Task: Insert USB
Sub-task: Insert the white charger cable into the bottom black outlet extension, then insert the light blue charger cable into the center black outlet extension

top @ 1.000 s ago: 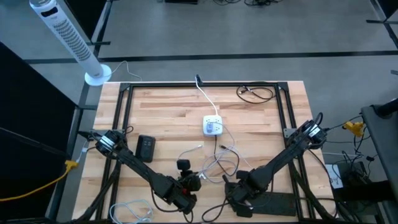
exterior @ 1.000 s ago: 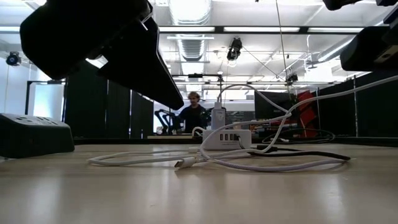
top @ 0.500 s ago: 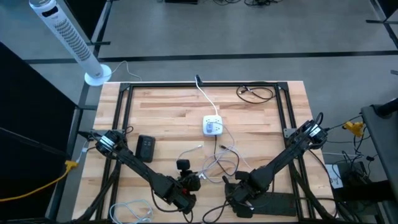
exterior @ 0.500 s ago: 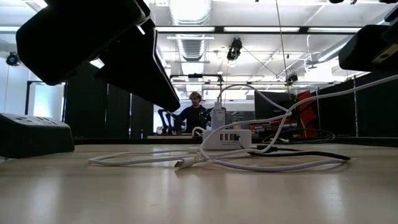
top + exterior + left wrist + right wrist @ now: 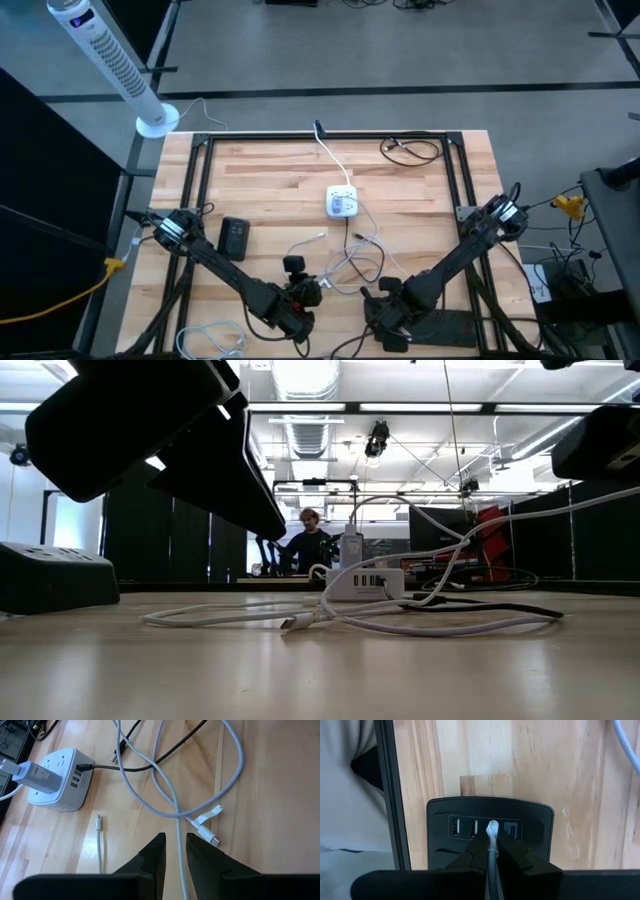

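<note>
The right gripper (image 5: 492, 851) is at the near edge of the table, and its two fingers pinch a white cable (image 5: 492, 832) tight. The tip of that cable sits right over a black hub (image 5: 490, 831) with a row of small ports, close to one of the middle ports. I cannot tell if the tip is touching it. The left gripper (image 5: 174, 851) is next to it, hanging over a loose gray cable (image 5: 172, 812). Its fingers are only a little apart and hold nothing. A white charger block (image 5: 56, 780) sits farther out on the wooden table (image 5: 270, 180).
</note>
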You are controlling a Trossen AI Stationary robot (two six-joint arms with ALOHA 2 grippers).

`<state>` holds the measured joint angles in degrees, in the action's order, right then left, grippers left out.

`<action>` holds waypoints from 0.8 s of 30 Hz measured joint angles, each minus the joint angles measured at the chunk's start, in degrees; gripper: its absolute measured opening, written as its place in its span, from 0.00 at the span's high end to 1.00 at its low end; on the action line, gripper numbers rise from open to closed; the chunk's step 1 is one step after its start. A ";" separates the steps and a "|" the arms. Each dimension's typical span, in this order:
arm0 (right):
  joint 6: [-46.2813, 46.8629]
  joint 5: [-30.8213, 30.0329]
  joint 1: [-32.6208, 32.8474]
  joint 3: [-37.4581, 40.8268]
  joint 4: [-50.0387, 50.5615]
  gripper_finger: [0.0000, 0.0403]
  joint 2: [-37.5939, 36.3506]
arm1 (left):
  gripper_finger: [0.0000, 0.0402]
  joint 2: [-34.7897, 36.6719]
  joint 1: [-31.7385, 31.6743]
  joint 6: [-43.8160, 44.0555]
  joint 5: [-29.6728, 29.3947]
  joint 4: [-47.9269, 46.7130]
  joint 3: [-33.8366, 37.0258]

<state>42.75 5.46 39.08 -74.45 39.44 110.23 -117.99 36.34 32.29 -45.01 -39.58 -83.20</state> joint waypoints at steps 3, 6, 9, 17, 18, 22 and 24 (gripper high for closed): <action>-0.50 0.37 0.06 -0.13 -0.12 0.98 1.07 | 0.84 0.00 0.00 0.01 -0.26 -0.12 0.00; -2.26 -0.10 0.09 -0.13 -0.18 0.98 1.21 | 0.84 0.00 0.00 0.02 -0.44 -0.39 0.00; -4.51 -0.98 0.19 -0.52 0.18 0.97 0.86 | 0.84 0.00 0.00 0.24 -0.44 -0.43 0.00; -8.09 -0.20 0.29 -4.07 2.02 0.61 0.54 | 0.84 0.00 0.07 1.37 -0.24 -1.22 0.00; -8.26 -0.40 0.37 -4.66 2.71 0.57 0.40 | 0.84 0.02 0.07 2.29 -0.31 -1.54 0.00; -8.56 -4.13 0.76 -8.00 7.11 0.49 -1.53 | 0.84 0.73 0.18 6.28 -0.25 -1.79 0.00; -9.14 -6.76 1.38 -10.20 10.18 0.49 -2.65 | 0.84 1.30 0.31 7.15 -0.31 -1.79 0.00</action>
<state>33.60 -1.30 40.46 -84.66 49.62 107.58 -116.70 36.65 39.45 -45.32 -41.36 -83.20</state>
